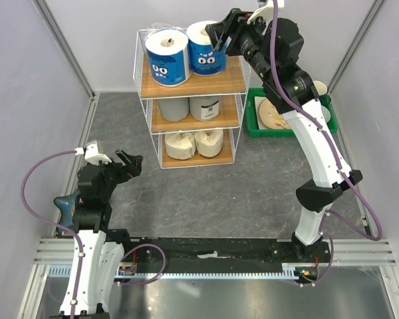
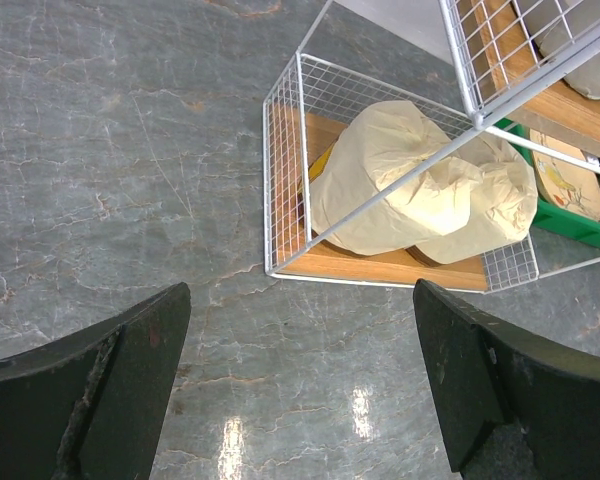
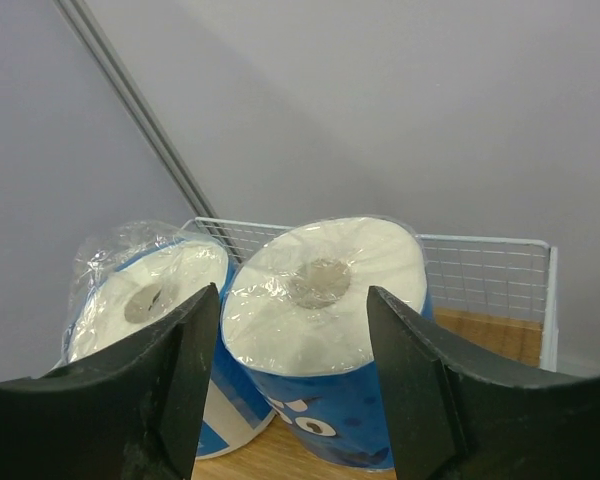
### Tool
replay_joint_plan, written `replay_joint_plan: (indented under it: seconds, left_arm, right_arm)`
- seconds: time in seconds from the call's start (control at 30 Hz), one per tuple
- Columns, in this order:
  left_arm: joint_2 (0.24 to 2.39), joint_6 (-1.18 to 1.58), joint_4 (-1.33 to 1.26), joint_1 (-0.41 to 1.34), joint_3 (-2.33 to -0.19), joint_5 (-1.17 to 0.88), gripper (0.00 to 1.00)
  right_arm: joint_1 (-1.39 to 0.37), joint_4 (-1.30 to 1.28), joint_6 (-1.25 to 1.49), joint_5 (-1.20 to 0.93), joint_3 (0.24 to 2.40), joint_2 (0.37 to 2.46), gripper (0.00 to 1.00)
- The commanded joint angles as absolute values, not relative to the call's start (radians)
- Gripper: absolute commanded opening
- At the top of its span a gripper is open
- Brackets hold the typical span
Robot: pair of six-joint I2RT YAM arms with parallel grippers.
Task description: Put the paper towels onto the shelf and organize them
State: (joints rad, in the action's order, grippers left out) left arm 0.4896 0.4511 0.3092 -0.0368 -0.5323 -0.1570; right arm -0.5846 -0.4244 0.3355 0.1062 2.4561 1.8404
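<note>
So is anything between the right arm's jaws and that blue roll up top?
Nothing visible. In the wrist view the open right jaws frame the right-hand blue roll on the shelf's top tier. The other blue roll stands close by, beside one jaw, not in between.

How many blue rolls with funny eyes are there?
2. Both stand on the top tier of the shelf: the left blue roll and the right blue roll beside it. No others show.
</note>
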Motion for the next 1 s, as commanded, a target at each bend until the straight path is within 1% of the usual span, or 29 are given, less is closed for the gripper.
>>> replay_joint_plan:
  seconds: [0.0,0.27,0.57,0.97]
  left_arm:
    - [0.482,0.423,0.308,-0.031,-0.531,-0.141,0.99]
    - [0.479,0.423,0.307,-0.029,-0.529,-0.14,1.0]
    - [0.479,0.422,0.307,-0.029,-0.531,-0.137,0.99]
    - [0.476,0.422,0.31,-0.029,-0.529,-0.132,1.0]
  right_arm:
    - [-0.572,-0.37,0.376,0.041,2.488,1.832,0.67]
    - [-0.551,-0.391,0.394,0.098,2.444,1.81,0.64]
    - [-0.522,-0.425,0.429,0.14,2.434,1.825,0.65]
    - [-0.511,-0.454,0.445,0.123,2.45,1.861,0.65]
